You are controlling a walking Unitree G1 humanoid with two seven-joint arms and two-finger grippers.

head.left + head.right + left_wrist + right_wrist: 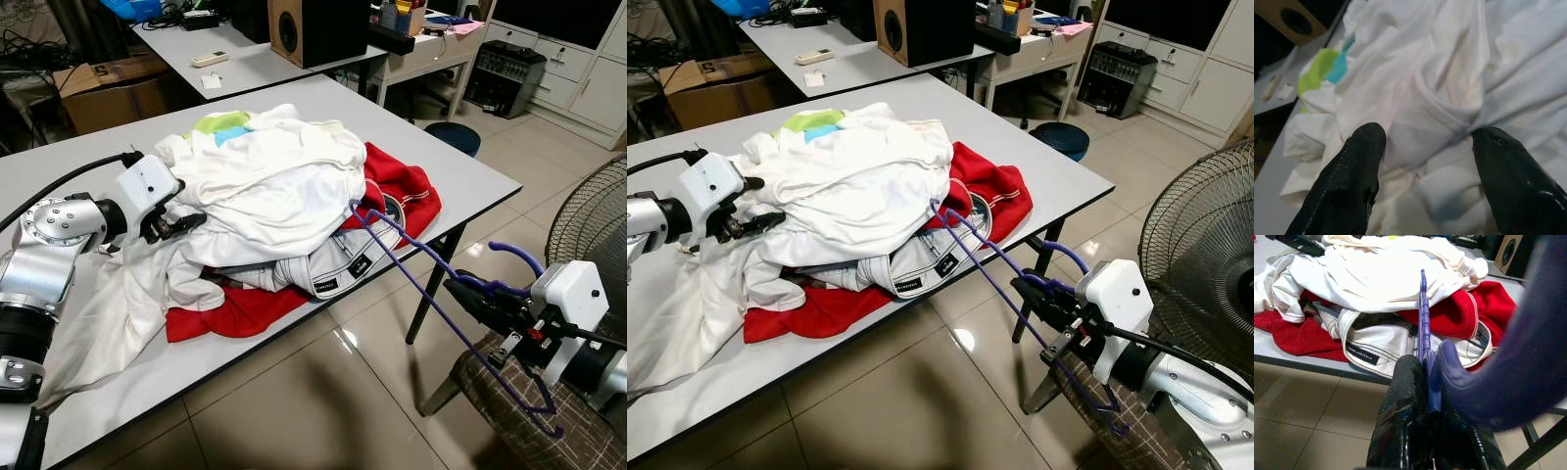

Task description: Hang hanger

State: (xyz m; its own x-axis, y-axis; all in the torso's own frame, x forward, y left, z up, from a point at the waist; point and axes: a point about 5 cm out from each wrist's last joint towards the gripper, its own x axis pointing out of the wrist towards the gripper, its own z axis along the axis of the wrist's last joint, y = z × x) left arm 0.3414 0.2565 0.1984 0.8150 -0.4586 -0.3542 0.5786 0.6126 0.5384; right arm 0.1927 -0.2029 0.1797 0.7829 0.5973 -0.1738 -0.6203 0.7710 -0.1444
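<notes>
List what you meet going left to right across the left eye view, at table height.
Left hand, open at the white shirt → white shirt → red garment → purple hanger → right hand, shut on the hanger → fan.

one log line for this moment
left gripper: open at white shirt | right gripper: shut on purple hanger | hanger tip at clothes pile, table

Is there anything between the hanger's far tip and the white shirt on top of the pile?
Nothing visible. The right gripper is shut on the purple hanger, whose far end already reaches the pile's edge, beside the red garment under the white shirt. The left gripper is open at the shirt's other side.
</notes>
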